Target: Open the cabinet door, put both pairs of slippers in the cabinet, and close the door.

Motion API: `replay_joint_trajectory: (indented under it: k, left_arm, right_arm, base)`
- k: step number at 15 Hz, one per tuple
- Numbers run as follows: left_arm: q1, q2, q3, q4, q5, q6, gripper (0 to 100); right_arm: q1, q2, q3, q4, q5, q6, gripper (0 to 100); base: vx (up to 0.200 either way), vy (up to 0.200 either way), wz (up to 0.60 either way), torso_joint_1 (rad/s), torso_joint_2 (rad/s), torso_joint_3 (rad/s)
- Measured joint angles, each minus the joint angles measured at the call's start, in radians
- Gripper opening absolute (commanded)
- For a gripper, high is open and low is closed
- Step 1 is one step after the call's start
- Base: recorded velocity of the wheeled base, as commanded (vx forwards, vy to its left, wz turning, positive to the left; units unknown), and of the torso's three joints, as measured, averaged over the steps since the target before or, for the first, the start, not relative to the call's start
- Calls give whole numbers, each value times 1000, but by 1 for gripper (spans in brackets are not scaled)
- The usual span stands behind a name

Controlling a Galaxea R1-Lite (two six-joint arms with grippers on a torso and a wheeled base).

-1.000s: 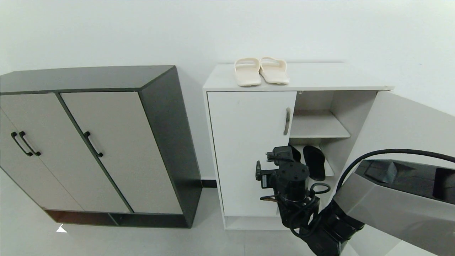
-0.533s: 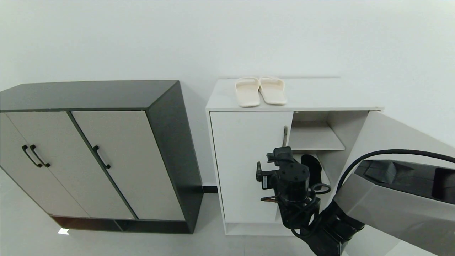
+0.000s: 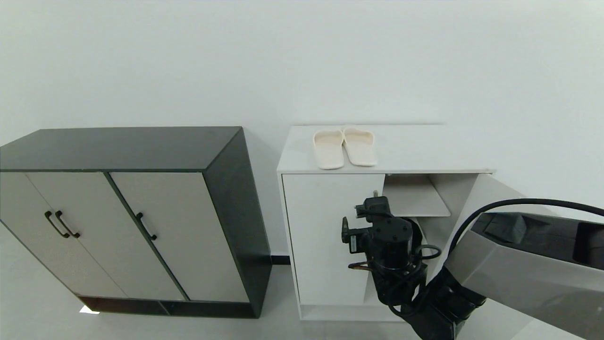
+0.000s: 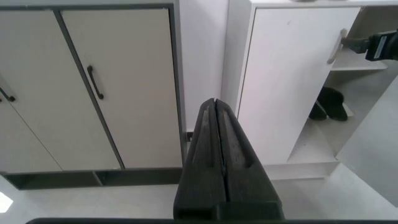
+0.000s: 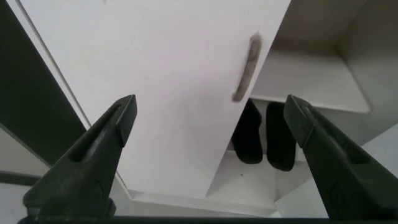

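1. Right gripper (image 5: 208, 155) is hovering in front of the white cabinet (image 3: 424, 148), spreading its fingers (image 5: 87, 155) wide with nothing between them. It is pointing at the handle (image 5: 247, 68) of the left door (image 3: 325, 236).
2. Left gripper (image 4: 216, 106) is pressing its fingers together and gripping nothing. It is hanging low, facing the gap between the two cabinets and well apart from both.
3. Black slippers (image 5: 264, 140) are lying side by side on the lower shelf (image 5: 249, 180) in the open right half of the white cabinet, under the upper shelf (image 3: 415, 200).
4. Cream slippers (image 3: 344, 147) are sitting on top of the white cabinet, just beside each other, toward its left part and above the left door.
5. Right door (image 3: 493, 191) is standing open, angling out toward the robot, while the left door is sitting shut.
6. Dark cabinet (image 3: 226, 212) is standing just to the left of the white one, with all three pale doors shut and black handles (image 3: 146, 226) showing.
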Motion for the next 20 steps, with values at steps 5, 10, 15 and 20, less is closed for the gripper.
replay_joint_trajectory:
  k: [5, 10, 15, 20]
  left_arm:
    - [0, 0, 0, 0, 0, 0, 0]
    - [0, 0, 0, 0, 0, 0, 0]
    - [0, 0, 0, 0, 0, 0, 0]
    - [0, 0, 0, 0, 0, 3, 0]
  right_arm:
    - [-7, 1, 5, -97, 19, -53, 100]
    - [-3, -42, 2, 49, 26, -63, 100]
    - [10, -228, -151, 582, 27, 104, 100]
    - [3, -262, -321, 692, 25, 134, 100]
  base:
    - [0, 0, 0, 218, -500, -263]
    - [0, 0, 0, 6, -13, -6]
    - [0, 0, 0, 0, 0, 0]
    - [0, 0, 0, 0, 0, 0]
